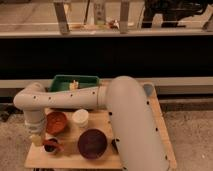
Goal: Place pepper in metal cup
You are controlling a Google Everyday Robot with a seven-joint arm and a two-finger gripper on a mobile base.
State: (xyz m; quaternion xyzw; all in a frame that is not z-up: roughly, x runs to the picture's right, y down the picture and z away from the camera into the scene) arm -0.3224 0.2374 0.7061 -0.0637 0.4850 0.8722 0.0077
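Camera view looks down on a small wooden table. At its front-left corner the claw hangs from the downturned wrist of the white arm, low over the table and just beside the left of the metal cup. A red-orange streak, taken to be the pepper, lies at the mouth of that cup, across or just inside its rim; which of the two cannot be told.

By that position the task looks close to done. The pepper is at the right container, and what seems to be left is to make sure that it drops fully inside and to lift the claw clear. Whether the claw grips the pepper, merely touches it, or has let go cannot be told, nor how far open it is.

To the right and slightly behind sits an orange bowl, then a white cup. A purple bowl stands near the front edge. A green tray rests at the back.
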